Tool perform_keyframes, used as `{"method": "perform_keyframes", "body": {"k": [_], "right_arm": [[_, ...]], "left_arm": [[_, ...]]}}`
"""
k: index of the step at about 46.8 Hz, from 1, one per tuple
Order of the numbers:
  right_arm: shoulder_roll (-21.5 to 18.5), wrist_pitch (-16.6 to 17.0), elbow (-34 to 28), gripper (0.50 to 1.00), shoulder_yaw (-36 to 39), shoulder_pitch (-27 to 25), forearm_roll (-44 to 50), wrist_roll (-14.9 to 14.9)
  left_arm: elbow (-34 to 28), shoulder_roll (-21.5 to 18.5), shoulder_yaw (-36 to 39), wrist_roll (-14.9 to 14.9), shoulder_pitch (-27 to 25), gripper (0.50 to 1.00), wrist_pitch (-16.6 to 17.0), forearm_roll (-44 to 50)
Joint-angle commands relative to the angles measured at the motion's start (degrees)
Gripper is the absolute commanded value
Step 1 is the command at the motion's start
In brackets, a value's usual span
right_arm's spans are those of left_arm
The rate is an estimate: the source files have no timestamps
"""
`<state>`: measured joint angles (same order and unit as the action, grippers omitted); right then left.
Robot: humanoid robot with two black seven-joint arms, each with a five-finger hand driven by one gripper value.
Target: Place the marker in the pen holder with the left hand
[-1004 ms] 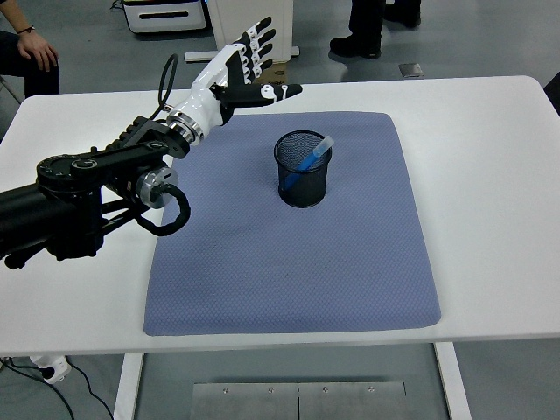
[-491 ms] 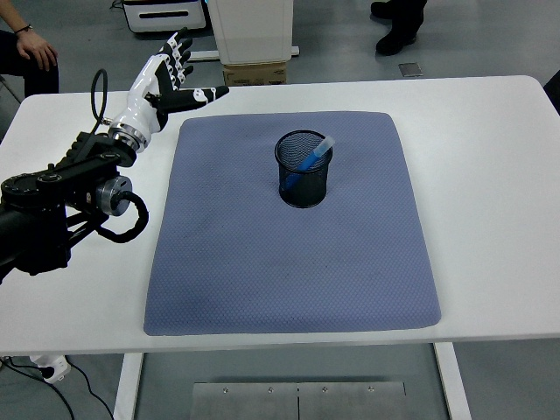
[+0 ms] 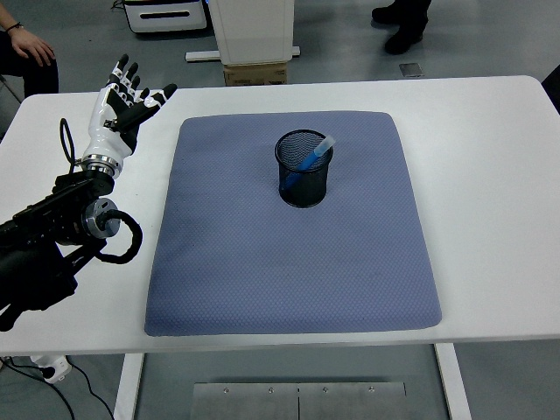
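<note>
Head view of the white table, with a blue-grey mat filling the centre of the frame. A black mesh pen holder stands upright on the upper middle of the mat, where either side could reach it. The blue marker rests inside the holder, leaning toward the upper right so that its pale capped end projects above the rim; the lean follows from the holder being wider than the marker. Judged from this arrangement, the placement is complete.

The left hand is in the upper left of the frame, over bare table to the left of the mat and well apart from the holder. Its fingers are spread and point upward, and it grasps nothing: a released hand, consistent with the marker having been let go. The black left arm enters from the left edge in the lower left. The right arm does not appear. A person's hand shows at the top left corner, beyond the table's far edge.
</note>
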<state>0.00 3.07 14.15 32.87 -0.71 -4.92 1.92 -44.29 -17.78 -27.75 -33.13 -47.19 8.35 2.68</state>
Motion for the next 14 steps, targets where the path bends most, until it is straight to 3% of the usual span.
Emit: {"method": "perform_keyframes", "body": {"k": [1, 14], "right_arm": [[0.00, 0.00, 0.00, 1.000, 0.00, 0.01, 0.00, 0.01], [0.00, 0.09, 0.35, 1.000, 0.18, 0.01, -0.09, -0.07]], "left_arm": [[-0.01, -0.15, -0.37, 0.00, 0.35, 1.000, 0.00, -0.04], [-0.10, -1.11, -0.55, 0.00, 2.10, 1.000, 0.09, 0.04]]}}
